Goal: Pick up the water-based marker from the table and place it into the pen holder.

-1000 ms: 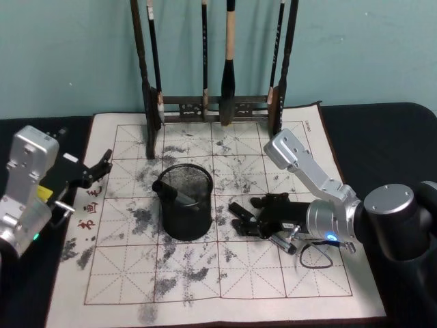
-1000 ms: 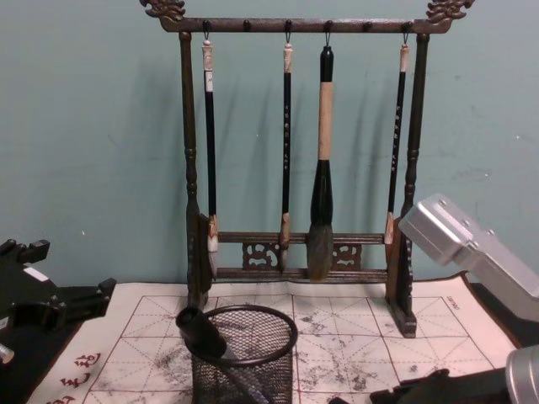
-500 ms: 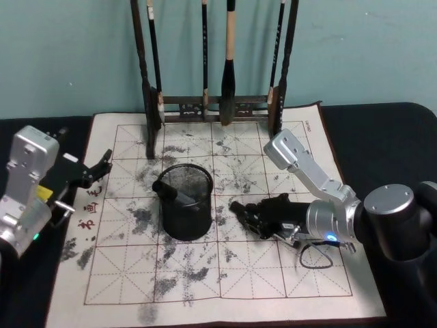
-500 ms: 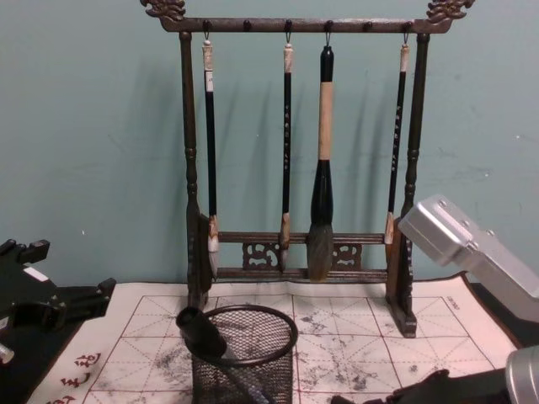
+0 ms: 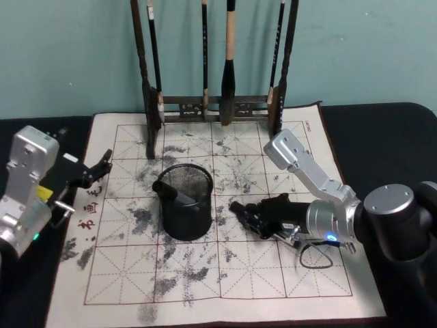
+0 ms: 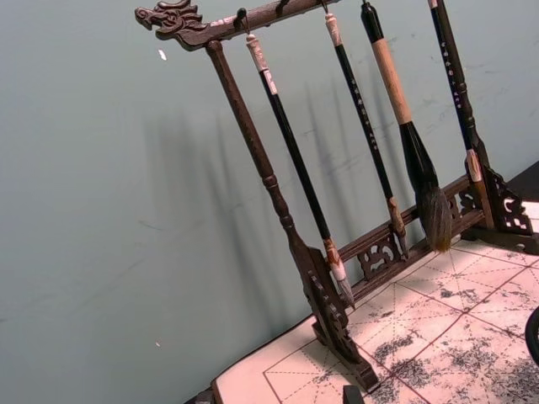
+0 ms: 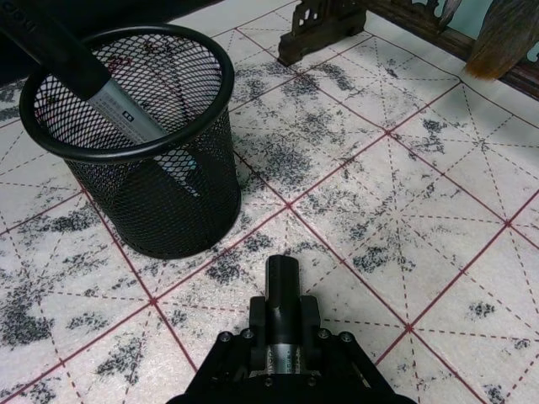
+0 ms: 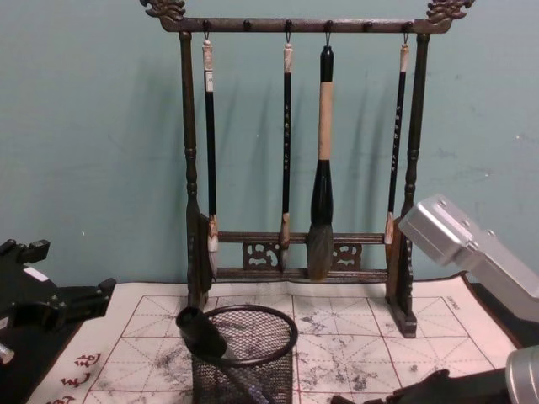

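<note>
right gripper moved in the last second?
No: the right gripper, shut on the black-capped marker, shows in the same place beside the round black wire-mesh pen holder in the chest view.

The red characters (image 5: pixel 91 203) along the left margin of the felt mat (image 5: pixel 259 277) cannot be read

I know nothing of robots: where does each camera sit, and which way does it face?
Head: high up, looking down on the mat and holder; left arm and right arm both show.
Chest: lower, looking level at the rack; arms at both edges.
Left wrist: on the parked left arm, facing the rack and wall.
Right wrist: on the right arm, looking past its jaws, shut on a marker, at the holder.
Shared: chest and left wrist both see the rack.
</note>
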